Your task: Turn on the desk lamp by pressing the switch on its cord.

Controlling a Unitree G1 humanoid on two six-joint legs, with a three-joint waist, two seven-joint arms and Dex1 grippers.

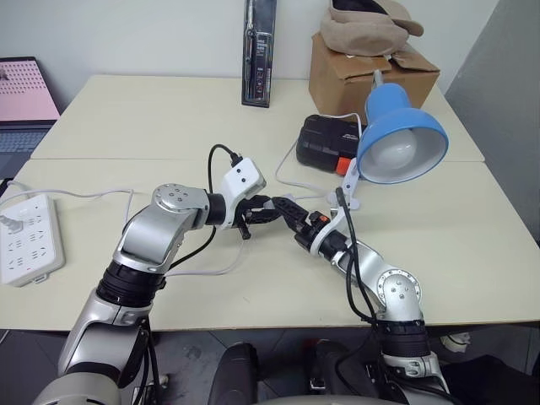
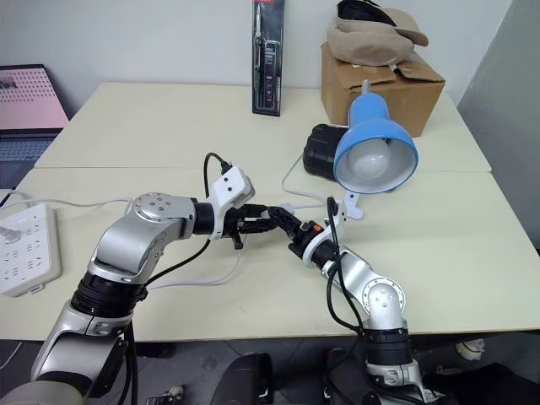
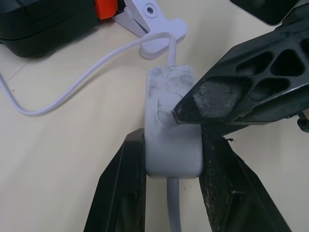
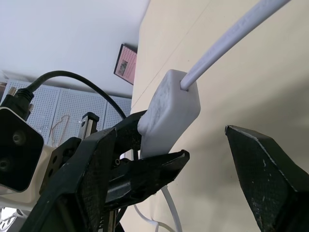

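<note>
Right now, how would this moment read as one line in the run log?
left tool: shut on switch | right tool: open, fingertip just over switch button | desk lamp: bulb unlit | cord: on table

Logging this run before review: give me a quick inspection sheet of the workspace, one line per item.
Surface: cream table, two tops butted.
Job's things: desk lamp unlit, clip base on the table; switch on its cord.
Clutter: cardboard box with beige cap, black battery pack, black boxed tool.
End effectors: left end effector clamps the switch; right end effector open, one fingertip just over the rocker.
Cables: power strip, white lead.
Surroundings: laptop at left, wall.
</note>
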